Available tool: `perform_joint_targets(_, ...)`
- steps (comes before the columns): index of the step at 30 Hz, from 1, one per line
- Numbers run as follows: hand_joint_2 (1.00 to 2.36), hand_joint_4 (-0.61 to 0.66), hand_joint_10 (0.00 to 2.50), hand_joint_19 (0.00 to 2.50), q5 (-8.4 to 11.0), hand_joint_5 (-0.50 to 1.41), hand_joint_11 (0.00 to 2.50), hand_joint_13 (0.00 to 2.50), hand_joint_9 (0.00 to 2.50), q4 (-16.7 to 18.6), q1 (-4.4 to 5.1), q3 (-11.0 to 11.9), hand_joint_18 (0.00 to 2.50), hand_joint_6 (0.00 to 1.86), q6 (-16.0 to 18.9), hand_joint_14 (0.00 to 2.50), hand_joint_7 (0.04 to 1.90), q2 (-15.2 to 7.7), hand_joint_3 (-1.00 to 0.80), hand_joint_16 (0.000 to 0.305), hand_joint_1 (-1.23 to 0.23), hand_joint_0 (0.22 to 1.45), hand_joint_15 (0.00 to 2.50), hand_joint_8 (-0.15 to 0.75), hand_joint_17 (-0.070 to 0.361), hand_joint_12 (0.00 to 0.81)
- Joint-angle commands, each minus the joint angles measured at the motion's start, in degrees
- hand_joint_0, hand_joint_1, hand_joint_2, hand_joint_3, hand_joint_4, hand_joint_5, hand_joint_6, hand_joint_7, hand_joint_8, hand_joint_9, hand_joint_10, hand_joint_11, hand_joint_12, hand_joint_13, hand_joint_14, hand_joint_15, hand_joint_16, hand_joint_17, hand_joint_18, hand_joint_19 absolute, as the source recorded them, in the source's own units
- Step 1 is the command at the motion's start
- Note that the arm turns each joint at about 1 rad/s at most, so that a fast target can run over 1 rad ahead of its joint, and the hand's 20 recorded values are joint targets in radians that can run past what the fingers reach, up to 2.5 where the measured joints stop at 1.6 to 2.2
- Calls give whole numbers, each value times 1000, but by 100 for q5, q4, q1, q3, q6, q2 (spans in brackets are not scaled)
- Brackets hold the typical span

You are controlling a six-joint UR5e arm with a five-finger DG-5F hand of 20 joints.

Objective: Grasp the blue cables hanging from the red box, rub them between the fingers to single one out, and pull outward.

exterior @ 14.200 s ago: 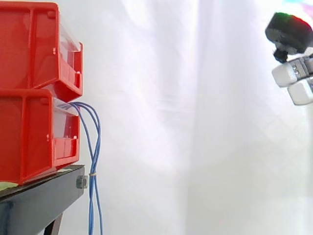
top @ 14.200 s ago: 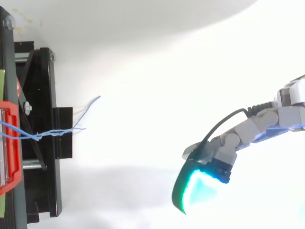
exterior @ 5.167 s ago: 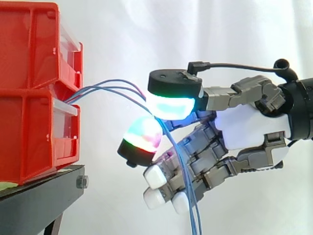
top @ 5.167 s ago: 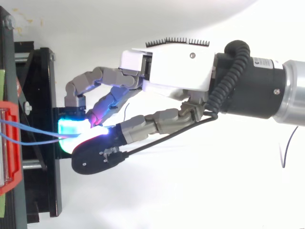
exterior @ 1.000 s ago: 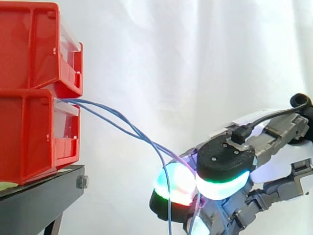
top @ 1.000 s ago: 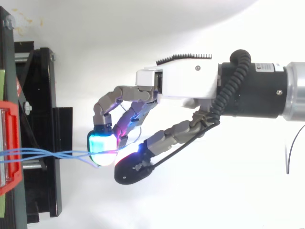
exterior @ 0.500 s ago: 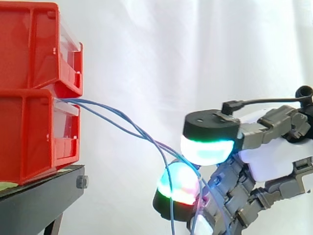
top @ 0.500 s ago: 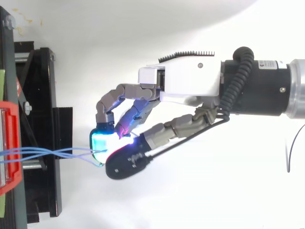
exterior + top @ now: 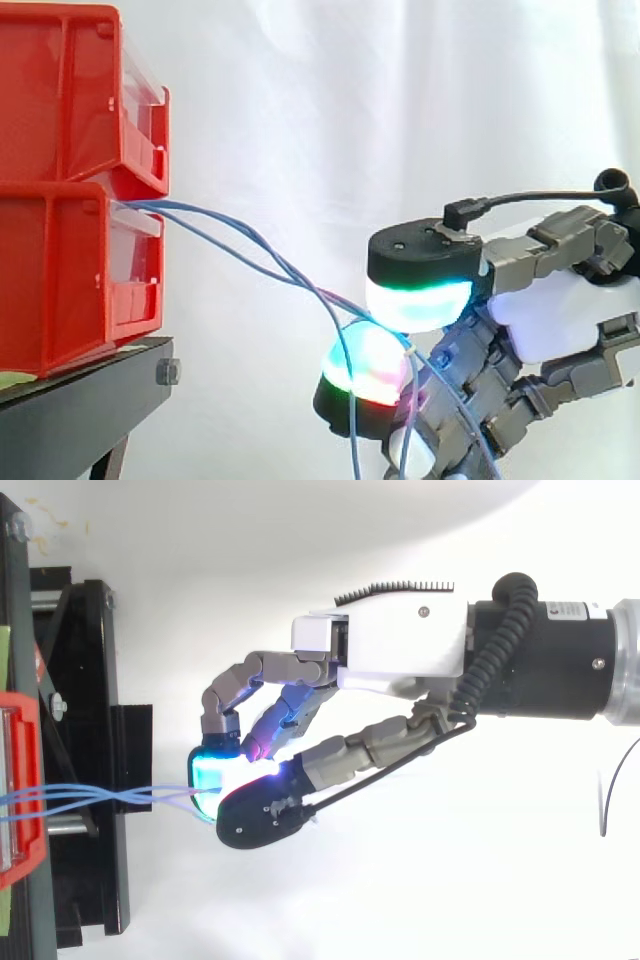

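Thin blue cables (image 9: pixel 250 257) run out of the lower red bin (image 9: pixel 70 270) and slope down to the right into my hand (image 9: pixel 560 310). The hand sits low at the right of the side view, well clear of the bins. Its thumb pad, glowing cyan-green, and a finger pad, glowing green and red, pinch the cables between them; loose ends hang below the pads. In the top view the cables (image 9: pixel 110 798) stretch nearly level from the bin (image 9: pixel 18 790) to the glowing pads of the hand (image 9: pixel 400 655).
A second red bin (image 9: pixel 75 95) is stacked on the lower one. Both rest on a black stand (image 9: pixel 80 410), also seen from above (image 9: pixel 85 750). A white curtain hangs behind.
Over the last second the thumb lifted off the finger pad, swung over the cables and came down on them again. The hand stayed in about the same place.
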Motion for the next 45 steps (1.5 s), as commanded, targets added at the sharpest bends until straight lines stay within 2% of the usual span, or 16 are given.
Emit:
perform_joint_targets(1,1018,217,11,564,0,-195,419,691,711,-7,-9,0,603,804,0,11,1028,10,-197,48,-727,628,332,292,108,352)
perform_joint_targets(12,1017,170,9,514,0,-202,435,706,696,-7,-9,0,634,828,0,11,959,19,-264,47,-844,714,320,282,106,342)
perform_joint_targets(18,1013,215,12,518,0,-200,429,707,691,-7,-9,0,638,833,0,11,977,10,-326,47,-873,746,314,278,105,336)
perform_joint_targets(22,1006,240,11,508,0,-196,426,711,692,2,-9,0,644,829,9,11,987,10,-434,46,-888,719,318,278,104,336)
perform_joint_targets(25,1000,243,9,518,-9,-190,432,713,702,2,-9,0,641,826,0,11,1001,19,-500,46,-845,669,322,280,104,338)
perform_joint_targets(31,1000,222,9,534,-9,-175,420,717,727,2,-9,0,637,814,0,11,1048,19,-498,46,-760,619,330,289,104,343)
perform_joint_targets(32,1005,221,9,553,-9,-171,415,716,731,2,-9,0,633,807,0,13,1053,19,-441,46,-679,601,336,292,104,347)
perform_joint_targets(37,1012,209,9,576,-9,-163,403,707,730,11,-9,9,620,789,0,11,1078,10,-354,46,-591,598,335,295,104,357)
perform_joint_targets(42,1015,198,9,597,-9,-159,391,686,719,11,-9,0,603,766,0,11,1077,19,-267,47,-561,594,340,299,105,361)
perform_joint_targets(45,1016,210,11,580,-9,-167,393,685,704,11,-9,0,604,762,0,13,1078,10,-236,47,-628,594,341,302,106,363)
